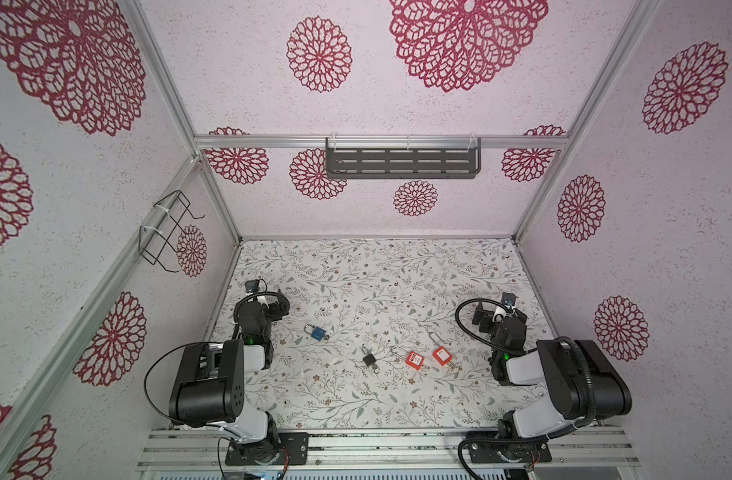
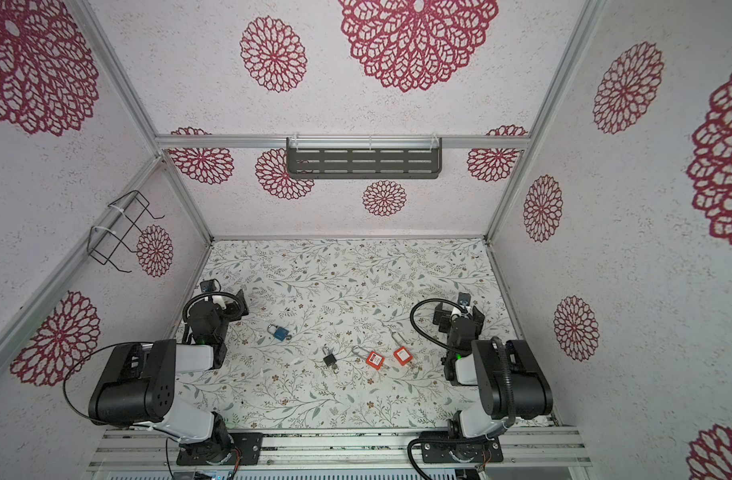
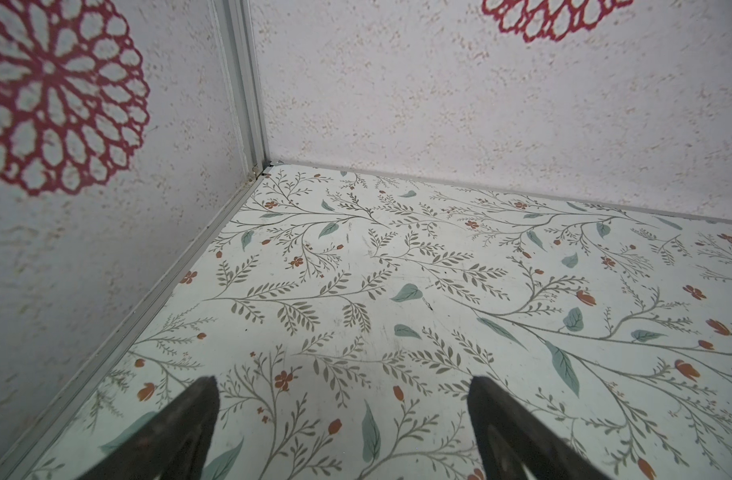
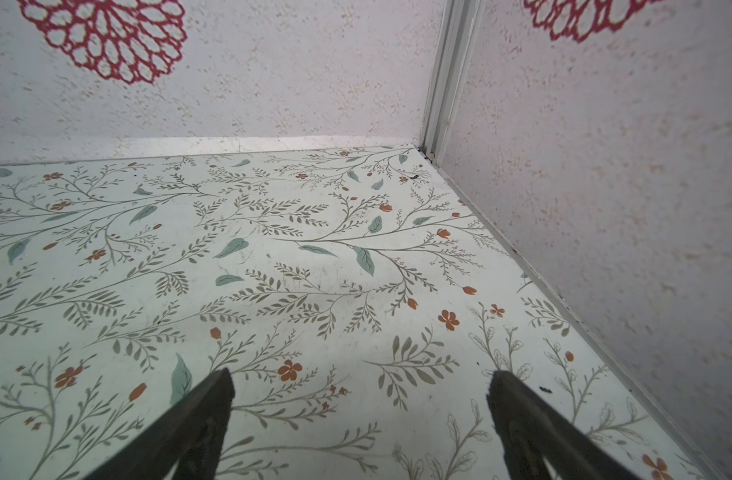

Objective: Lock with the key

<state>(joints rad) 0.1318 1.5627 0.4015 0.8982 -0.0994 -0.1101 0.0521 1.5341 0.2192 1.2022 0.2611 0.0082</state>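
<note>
Not started. Left claw (image 3: 343,386) & right claw (image 4: 361,380) spread, empty. Black padlock (image 1: 369,360) untouched on table (image 1: 356,282); red padlock (image 1: 414,358) at its 3 o'clock.

Under my left hand (image 3: 343,386) the worktop (image 3: 397,266) looks smooth, matt printed paper, faintly scuffed. The wall (image 3: 439,91) ahead is rough, grainy, matt; its corner post (image 3: 244,83) pale brushed metal. My fingers (image 3: 181,428) are matt black. The red padlock (image 1: 441,355) nearest my right hand (image 4: 360,378) looks plastic.
</note>
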